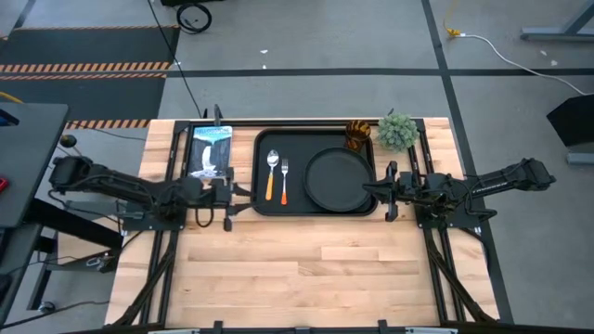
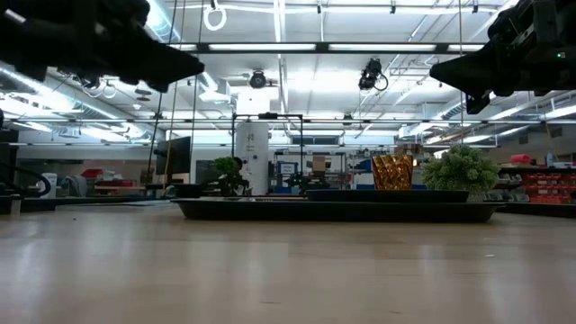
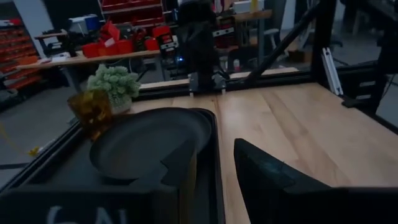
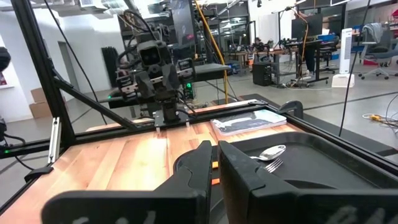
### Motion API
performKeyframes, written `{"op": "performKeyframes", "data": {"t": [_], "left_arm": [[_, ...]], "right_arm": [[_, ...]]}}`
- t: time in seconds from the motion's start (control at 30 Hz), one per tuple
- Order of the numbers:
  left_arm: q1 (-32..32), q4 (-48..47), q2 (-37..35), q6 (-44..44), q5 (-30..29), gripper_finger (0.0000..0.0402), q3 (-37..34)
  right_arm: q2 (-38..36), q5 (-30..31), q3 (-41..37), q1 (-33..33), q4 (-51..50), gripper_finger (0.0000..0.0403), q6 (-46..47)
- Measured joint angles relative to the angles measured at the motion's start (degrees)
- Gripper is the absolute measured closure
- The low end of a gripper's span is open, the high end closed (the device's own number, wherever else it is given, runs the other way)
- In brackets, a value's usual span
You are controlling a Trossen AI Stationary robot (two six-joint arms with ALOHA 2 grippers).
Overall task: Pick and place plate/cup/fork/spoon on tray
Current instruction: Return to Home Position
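The black tray lies at the table's far middle. On it the spoon and the fork lie side by side at its left. The round black plate lies flat at its right. The amber cup stands upright at its far right corner. My left gripper hovers open and empty by the tray's left edge. My right gripper hovers shut and empty over the tray's right edge. In the low view both grippers, left and right, hang well above the table.
A small green potted plant stands just right of the cup, off the tray. A blue-and-white flat packet lies left of the tray. Bare wooden tabletop spreads over the table's near half.
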Motion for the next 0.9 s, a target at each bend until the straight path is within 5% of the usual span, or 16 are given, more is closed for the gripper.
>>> {"op": "performKeyframes", "data": {"t": [0.4, 0.9], "left_arm": [[0.0, 0.0, -13.3, -4.5, 0.0, 0.0285, -11.6], [-0.3, -8.0, -20.5, -6.4, 0.2, 0.0285, -11.7]], "right_arm": [[0.0, 0.0, 0.0, 0.0, 0.0, 0.0369, 0.0], [0.0, 0.0, 0.0, 0.0, 0.0, 0.0369, 0.0]]}}
